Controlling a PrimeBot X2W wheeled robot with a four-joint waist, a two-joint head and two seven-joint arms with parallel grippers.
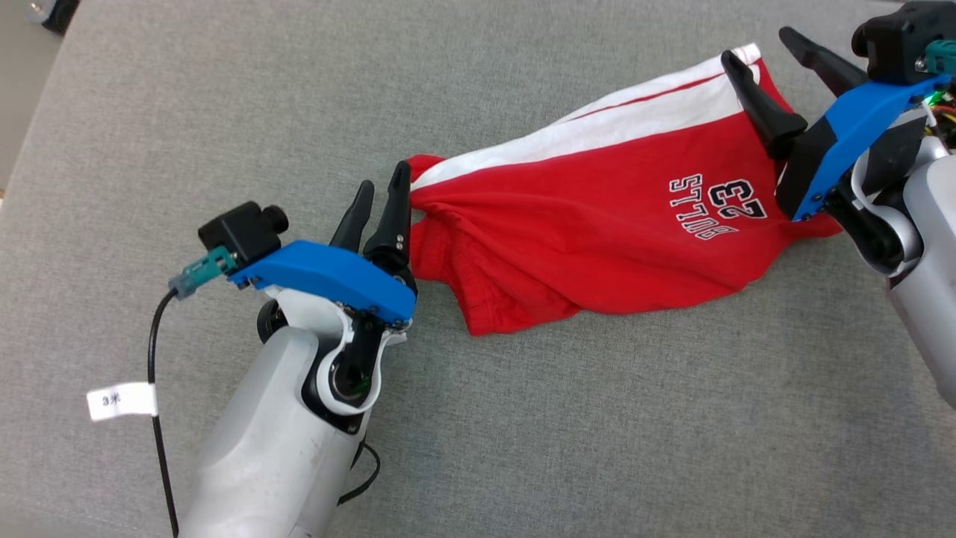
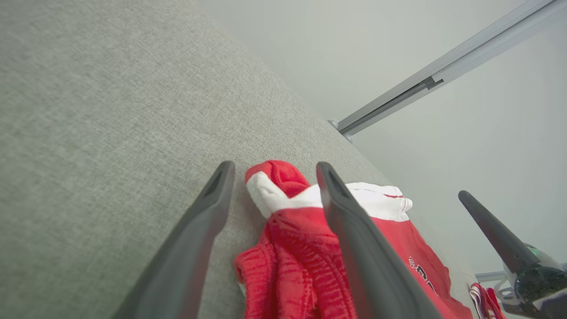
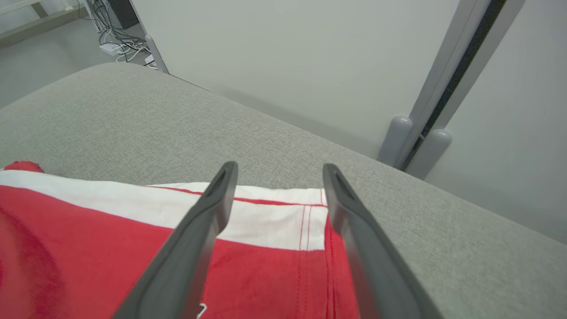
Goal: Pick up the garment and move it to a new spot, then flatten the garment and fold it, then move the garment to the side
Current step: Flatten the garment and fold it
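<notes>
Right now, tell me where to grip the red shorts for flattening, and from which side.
Probably the white-striped edge at each end: left end effector from the left on the bunched corner, right end effector from the right on the flat hem. The shorts lie lengthwise between both, rumpled.

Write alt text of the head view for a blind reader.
A red garment with a white stripe lies across grey fabric. The left end effector, open, is at its left end; the right end effector, open, at its right end.
</notes>
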